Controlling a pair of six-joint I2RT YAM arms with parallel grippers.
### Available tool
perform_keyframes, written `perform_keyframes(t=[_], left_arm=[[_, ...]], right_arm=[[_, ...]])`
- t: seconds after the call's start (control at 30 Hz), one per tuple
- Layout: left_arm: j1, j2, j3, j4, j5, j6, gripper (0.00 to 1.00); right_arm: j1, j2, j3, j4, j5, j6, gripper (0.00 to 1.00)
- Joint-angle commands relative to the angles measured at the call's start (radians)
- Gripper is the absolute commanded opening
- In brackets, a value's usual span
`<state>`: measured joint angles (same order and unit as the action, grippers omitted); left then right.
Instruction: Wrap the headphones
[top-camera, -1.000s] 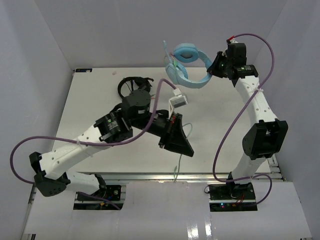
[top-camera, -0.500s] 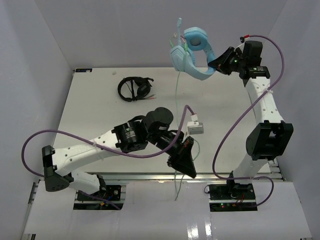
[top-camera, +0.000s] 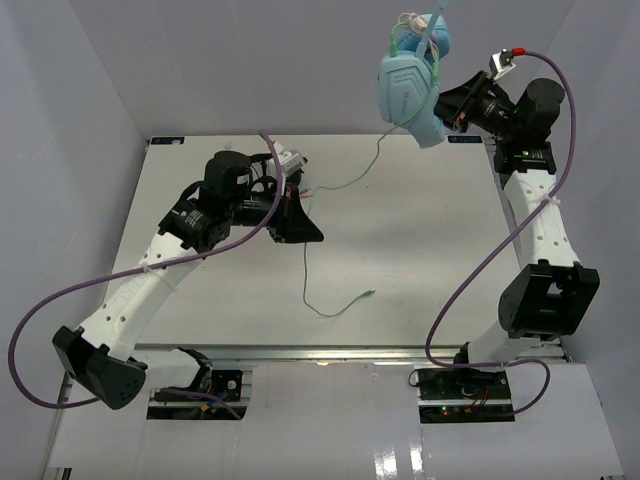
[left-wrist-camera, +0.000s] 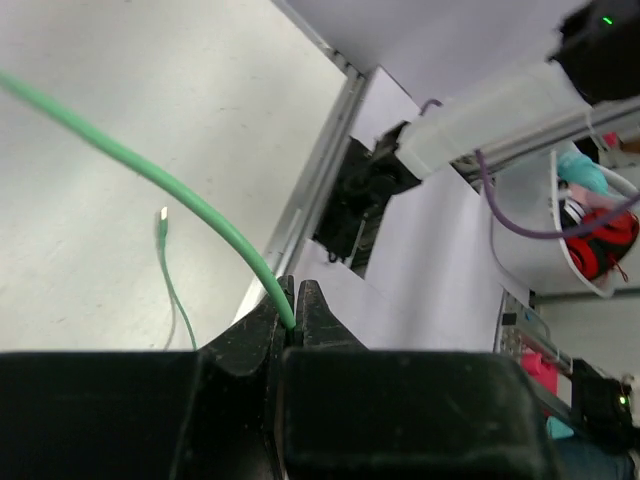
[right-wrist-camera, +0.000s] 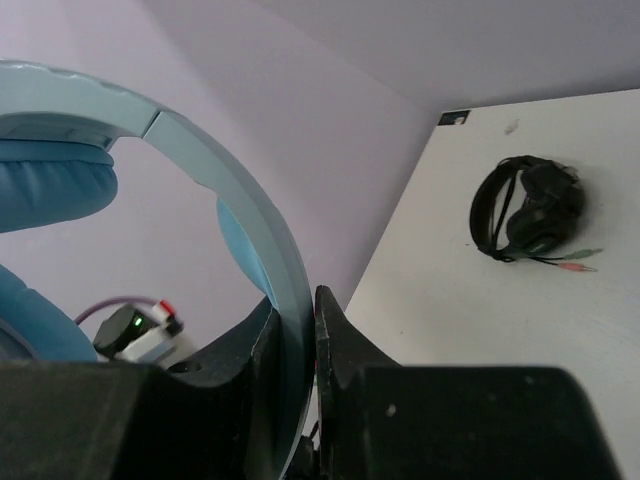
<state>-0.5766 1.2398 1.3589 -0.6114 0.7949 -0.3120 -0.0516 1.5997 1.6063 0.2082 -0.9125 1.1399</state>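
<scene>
Holding light blue over-ear headphones (top-camera: 405, 90) aloft above the white surface's (top-camera: 430, 260) far edge.
Top view: the right pincer (top-camera: 452, 108) clamps their band, and the thin pale green cable (top-camera: 306, 275) trails down to the left pincer (top-camera: 303, 228), its end lying on the surface. Left wrist: that pincer (left-wrist-camera: 296, 300) is pressed together on the cable (left-wrist-camera: 150, 170). Right wrist: the right pincer (right-wrist-camera: 298, 330) pinches the band (right-wrist-camera: 260, 215); small black headphones (right-wrist-camera: 527, 210) lie below.

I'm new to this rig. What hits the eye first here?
The light blue headphones hang high over the far edge of the table, their band clamped in the right gripper. A green cable runs down from them to the left gripper, which pinches it above the table's left half; its loose end lies near the front.
</scene>
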Motion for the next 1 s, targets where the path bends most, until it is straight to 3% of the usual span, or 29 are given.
perform_keyframes(t=[0.0, 0.27, 0.5, 0.67, 0.8, 0.9, 0.97], left_arm=[[0.095, 0.052, 0.117, -0.016, -0.03, 0.076, 0.0], [0.224, 0.26, 0.309, 0.03, -0.169, 0.042, 0.0], [0.391, 0.413, 0.536, 0.026, -0.387, -0.057, 0.0], [0.459, 0.564, 0.771, -0.011, -0.371, -0.149, 0.0], [0.464, 0.686, 0.986, -0.05, -0.29, -0.192, 0.0], [0.462, 0.68, 0.954, -0.03, -0.207, -0.209, 0.0], [0.452, 0.652, 0.888, -0.007, -0.133, -0.221, 0.0]], right_arm=[[-0.005, -0.066, -0.019, 0.385, -0.137, 0.258, 0.08], [-0.007, -0.089, -0.031, 0.674, -0.181, 0.402, 0.08], [-0.007, -0.151, -0.031, 0.699, -0.319, 0.333, 0.08], [-0.004, -0.217, -0.066, 0.689, -0.442, 0.227, 0.08], [0.013, -0.286, -0.093, 0.577, -0.533, 0.07, 0.08], [0.042, -0.32, -0.091, 0.338, -0.554, -0.207, 0.08], [0.074, -0.326, -0.094, 0.207, -0.531, -0.299, 0.08]])
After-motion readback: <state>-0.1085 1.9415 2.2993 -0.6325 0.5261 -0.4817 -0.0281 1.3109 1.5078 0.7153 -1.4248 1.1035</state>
